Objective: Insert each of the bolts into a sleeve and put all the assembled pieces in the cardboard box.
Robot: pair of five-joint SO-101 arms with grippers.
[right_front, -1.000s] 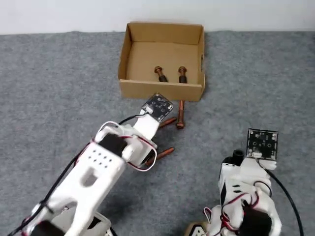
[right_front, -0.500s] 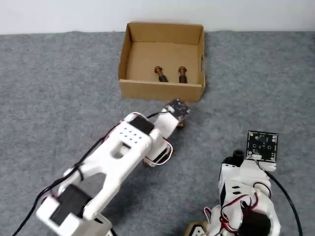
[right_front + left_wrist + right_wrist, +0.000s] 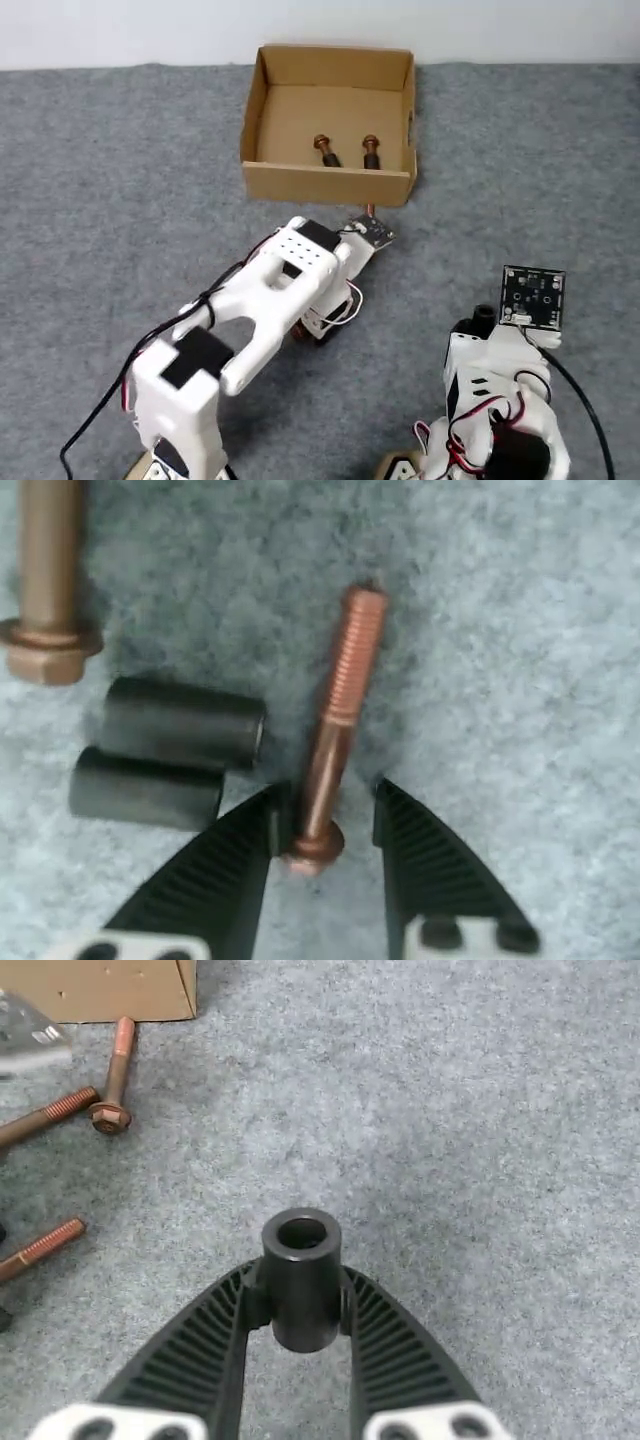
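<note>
1. A grey carpeted table [image 3: 100,200] lies under everything.
2. A cardboard box [image 3: 330,186] sits at the far side, open on top, with two sleeved bolts [image 3: 325,150] lying side by side inside.
3. The left arm [image 3: 270,290] stretches toward the box's front wall.
4. The left gripper [image 3: 327,802] is low over the carpet. Its jaws are partly open astride the head end of a loose bolt [image 3: 345,670], with a gap showing on one side.
5. The right gripper [image 3: 300,1305], well apart from the box, is closed around a black sleeve [image 3: 300,1260].
6. Two spare sleeves [image 3: 185,723] lie touching each other, just beside the loose bolt.
7. A further bolt [image 3: 45,580] lies near them.
</note>
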